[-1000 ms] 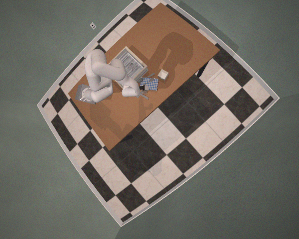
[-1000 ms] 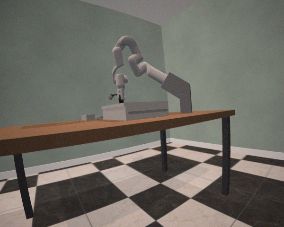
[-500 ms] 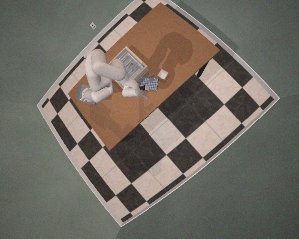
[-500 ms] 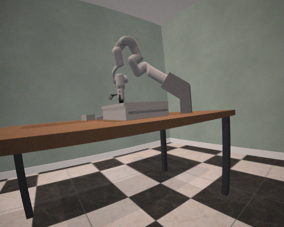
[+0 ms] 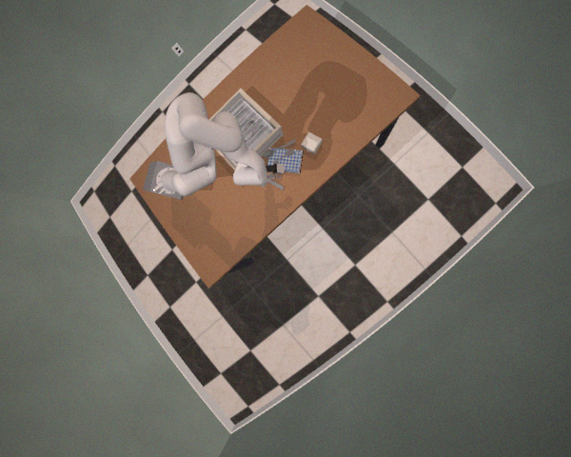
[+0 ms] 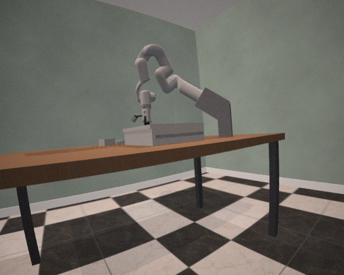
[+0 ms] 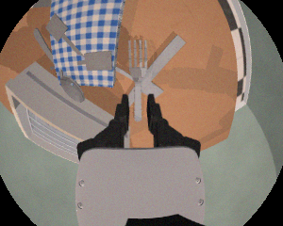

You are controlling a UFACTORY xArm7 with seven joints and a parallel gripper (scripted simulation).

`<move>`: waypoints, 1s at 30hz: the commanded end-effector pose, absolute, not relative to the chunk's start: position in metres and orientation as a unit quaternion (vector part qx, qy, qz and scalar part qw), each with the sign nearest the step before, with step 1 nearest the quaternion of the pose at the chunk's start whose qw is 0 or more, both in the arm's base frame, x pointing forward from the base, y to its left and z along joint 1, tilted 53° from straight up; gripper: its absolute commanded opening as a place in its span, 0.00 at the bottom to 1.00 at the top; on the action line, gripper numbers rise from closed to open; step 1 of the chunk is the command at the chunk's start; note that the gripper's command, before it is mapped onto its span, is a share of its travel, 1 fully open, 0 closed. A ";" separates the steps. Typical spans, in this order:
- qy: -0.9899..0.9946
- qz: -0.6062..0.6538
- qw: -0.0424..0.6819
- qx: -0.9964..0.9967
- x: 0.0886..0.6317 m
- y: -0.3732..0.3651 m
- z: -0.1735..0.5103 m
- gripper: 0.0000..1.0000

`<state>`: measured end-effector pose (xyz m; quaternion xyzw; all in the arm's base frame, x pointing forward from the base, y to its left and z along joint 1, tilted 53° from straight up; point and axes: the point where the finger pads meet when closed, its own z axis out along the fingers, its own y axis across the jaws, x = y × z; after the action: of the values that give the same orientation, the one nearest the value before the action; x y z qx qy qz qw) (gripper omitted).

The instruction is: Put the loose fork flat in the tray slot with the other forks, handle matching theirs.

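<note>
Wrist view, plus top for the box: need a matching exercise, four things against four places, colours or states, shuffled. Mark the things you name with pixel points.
Things
1. loose fork (image 7: 138,99)
2. cloth (image 5: 291,163) (image 6: 120,142) (image 7: 90,24)
3. small box (image 5: 311,142) (image 6: 106,142)
4. gripper fingers (image 5: 272,168) (image 6: 146,121)

Places, colours, states
A. blue and white check
B. parted, nothing held
C. tines pointing away from the gripper, among crossed utensils
D. pale, on the brown tabletop, outside the tray (image 5: 262,109) (image 6: 178,129) (image 7: 66,96)

Pairs: 1-C, 2-A, 3-D, 4-B
</note>
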<state>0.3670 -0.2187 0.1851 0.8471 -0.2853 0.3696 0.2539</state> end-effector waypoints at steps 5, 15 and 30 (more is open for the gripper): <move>-0.285 0.371 0.254 0.847 0.372 -0.225 0.180 0.28; -0.285 0.371 0.254 0.847 0.377 -0.231 0.175 0.28; -0.285 0.371 0.254 0.847 0.382 -0.239 0.169 0.28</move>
<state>0.3811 -0.2377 0.1690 0.8470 -0.2851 0.3700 0.2539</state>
